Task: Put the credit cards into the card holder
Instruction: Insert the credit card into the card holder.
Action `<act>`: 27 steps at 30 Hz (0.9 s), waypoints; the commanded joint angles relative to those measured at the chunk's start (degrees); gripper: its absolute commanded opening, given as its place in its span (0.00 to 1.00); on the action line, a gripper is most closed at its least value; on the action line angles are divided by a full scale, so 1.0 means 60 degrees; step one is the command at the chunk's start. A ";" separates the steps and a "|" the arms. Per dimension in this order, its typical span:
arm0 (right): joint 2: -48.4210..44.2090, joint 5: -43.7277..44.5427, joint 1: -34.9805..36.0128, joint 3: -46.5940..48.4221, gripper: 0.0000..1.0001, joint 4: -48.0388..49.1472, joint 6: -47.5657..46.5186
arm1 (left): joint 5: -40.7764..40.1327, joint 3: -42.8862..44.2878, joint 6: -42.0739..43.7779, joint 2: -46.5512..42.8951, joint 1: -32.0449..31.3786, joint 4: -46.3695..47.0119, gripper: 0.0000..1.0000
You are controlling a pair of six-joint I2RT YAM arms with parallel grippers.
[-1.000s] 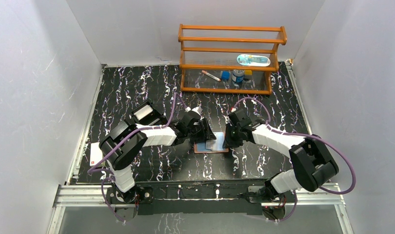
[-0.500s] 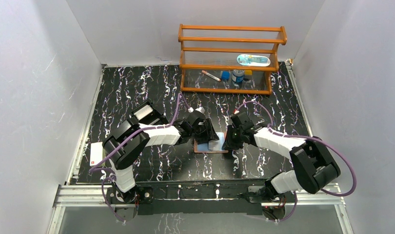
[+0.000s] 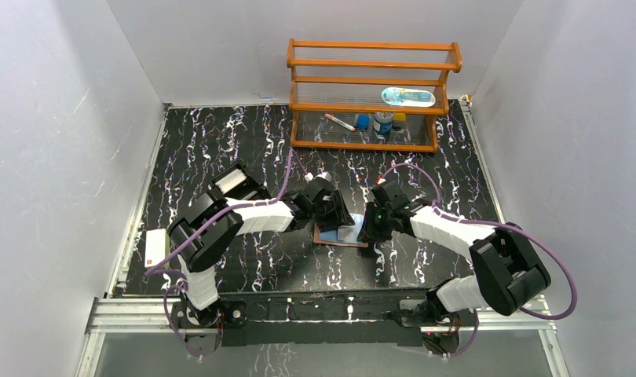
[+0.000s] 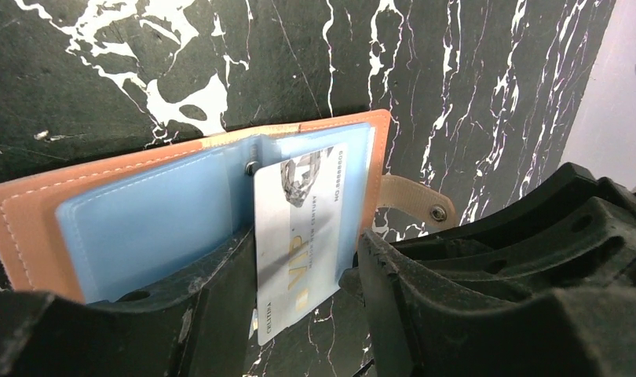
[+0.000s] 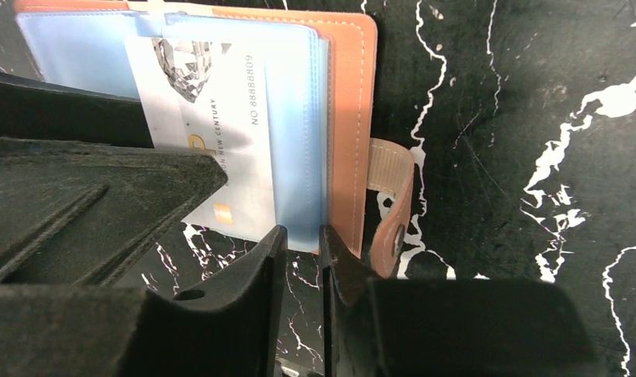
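so, the card holder (image 4: 32, 228) lies open and flat on the black marbled table (image 3: 221, 141), about midway between my two arms and closer to their bases than to the back wall. its tan leather shows as a border around the pale blue plastic sleeves (image 4: 142, 228), and the snap tab (image 5: 389, 228) sticks out from one short side. a whitish card (image 4: 299, 228) with a diamond picture and vip lettering lies lengthwise over the sleeve nearest that tab. its far end overlaps the blue plastic near the fold, and its near end stops about level with the sleeve's near edge. i cannot tell from either wrist view whether that far end sits inside a pocket or only on top.

my left gripper (image 4: 305, 263) is part open over the card, with one finger at its long edge by the fold and the other off the card, not pinching it. my right gripper (image 5: 303, 250) is at the holder's near edge beside the tab, fingers almost pressed together with only a thin slit between them. the sleeve's edge reaches that slit, but i cannot tell whether it is nipped. from above, the two grippers face each other across the holder.

a second white card (image 3: 154, 247) lies well apart at the table's left edge. a wooden rack (image 3: 374, 45) stands at the back with a few small items on its shelves.
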 commanded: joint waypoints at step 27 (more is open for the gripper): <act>-0.0006 0.0115 -0.0054 0.0225 0.30 0.0200 -0.0287 | 0.0524 0.0717 0.0945 0.0340 -0.0075 -0.0593 0.49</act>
